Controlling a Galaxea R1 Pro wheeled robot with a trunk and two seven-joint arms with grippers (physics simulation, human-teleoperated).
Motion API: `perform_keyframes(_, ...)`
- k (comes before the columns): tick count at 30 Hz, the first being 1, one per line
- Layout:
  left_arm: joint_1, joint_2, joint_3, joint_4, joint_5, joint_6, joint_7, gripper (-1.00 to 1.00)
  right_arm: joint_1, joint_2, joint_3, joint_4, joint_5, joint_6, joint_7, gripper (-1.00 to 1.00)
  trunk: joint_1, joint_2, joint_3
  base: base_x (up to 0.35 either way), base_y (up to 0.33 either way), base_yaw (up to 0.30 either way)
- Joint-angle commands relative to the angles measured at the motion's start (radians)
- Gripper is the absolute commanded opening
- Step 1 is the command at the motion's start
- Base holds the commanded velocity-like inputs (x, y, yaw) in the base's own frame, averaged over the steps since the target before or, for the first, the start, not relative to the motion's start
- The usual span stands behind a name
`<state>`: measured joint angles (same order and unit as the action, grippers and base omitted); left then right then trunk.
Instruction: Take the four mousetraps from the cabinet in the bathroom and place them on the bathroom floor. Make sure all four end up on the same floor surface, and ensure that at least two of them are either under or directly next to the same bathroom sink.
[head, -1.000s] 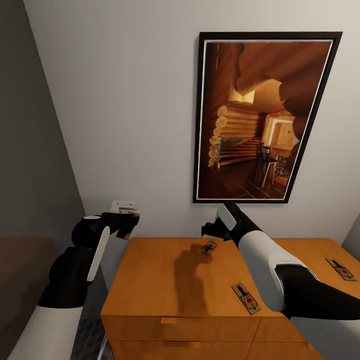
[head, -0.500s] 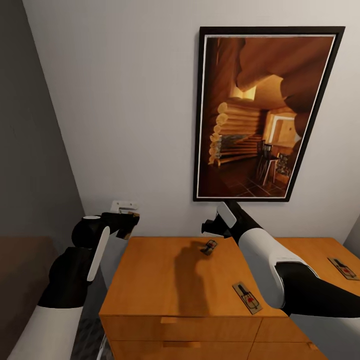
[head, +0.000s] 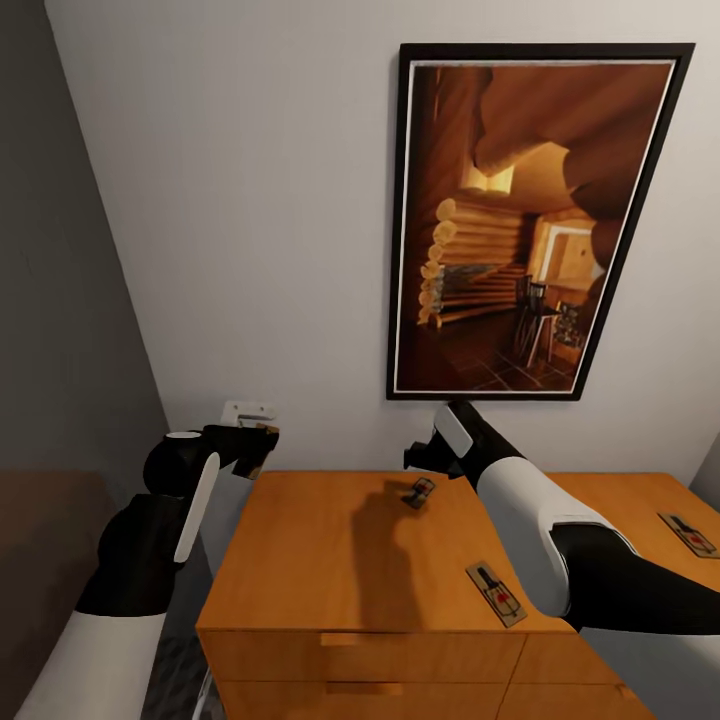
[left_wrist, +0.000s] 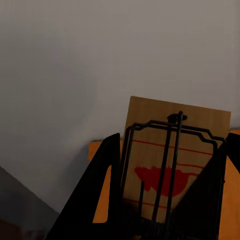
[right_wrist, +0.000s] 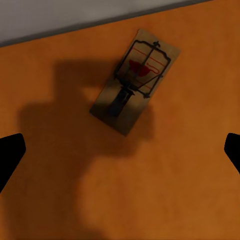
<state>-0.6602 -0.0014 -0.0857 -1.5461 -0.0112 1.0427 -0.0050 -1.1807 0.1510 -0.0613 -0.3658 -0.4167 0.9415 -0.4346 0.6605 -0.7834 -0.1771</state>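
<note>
The cabinet (head: 320, 560) is an orange-brown chest with a flat top and drawer fronts below. Three mousetraps lie on its top: one near the back (head: 418, 493), one at the front edge (head: 493, 594), one far right (head: 688, 534). My right gripper (head: 420, 462) hovers open just above the back mousetrap (right_wrist: 135, 80), and its fingertips (right_wrist: 10, 155) stand wide apart. My left gripper (head: 250, 445), off the cabinet's left end, is shut on another mousetrap (left_wrist: 172, 160) held upright between its black fingers (left_wrist: 100, 195).
A large framed picture (head: 530, 220) hangs on the white wall behind the cabinet. A small white fitting (head: 248, 410) sits on the wall by my left gripper. A dark grey wall (head: 50, 300) closes the left side.
The whole head view has shifted a little, so the picture frame sits higher in it. Both arms and the mousetraps keep almost the same places.
</note>
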Motion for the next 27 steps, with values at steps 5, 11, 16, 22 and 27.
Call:
perform_keyframes(5,-0.001,0.0,0.0,-0.001,-0.003,0.004,-0.001,-1.0,-0.001,0.001,-0.005,0.0,-0.004,0.002,-0.008,1.0,0.02,-0.037,-0.017,0.0,0.0,0.0)
perform_keyframes(11,-0.001,0.0,0.0,-0.001,-0.003,0.004,-0.001,-1.0,-0.001,-0.004,-0.003,0.001,-0.004,0.002,-0.009,1.0,0.043,-0.079,-0.036,0.0,0.0,0.0)
perform_keyframes(16,-0.001,0.0,0.0,-0.002,-0.003,0.004,-0.001,-1.0,-0.001,-0.011,-0.002,0.003,-0.004,0.002,-0.009,1.0,0.062,-0.114,-0.052,0.0,0.0,0.0)
perform_keyframes(22,-0.001,0.0,0.0,-0.002,-0.003,0.004,-0.001,-1.0,-0.001,-0.014,-0.002,0.008,-0.004,0.001,-0.009,1.0,0.085,-0.156,-0.071,0.0,0.0,0.0)
perform_keyframes(27,-0.001,0.0,0.0,-0.002,-0.003,0.004,-0.001,-1.0,-0.001,-0.014,-0.002,0.01,-0.004,0.0,-0.009,1.0,0.104,-0.191,-0.086,0.0,0.0,0.0)
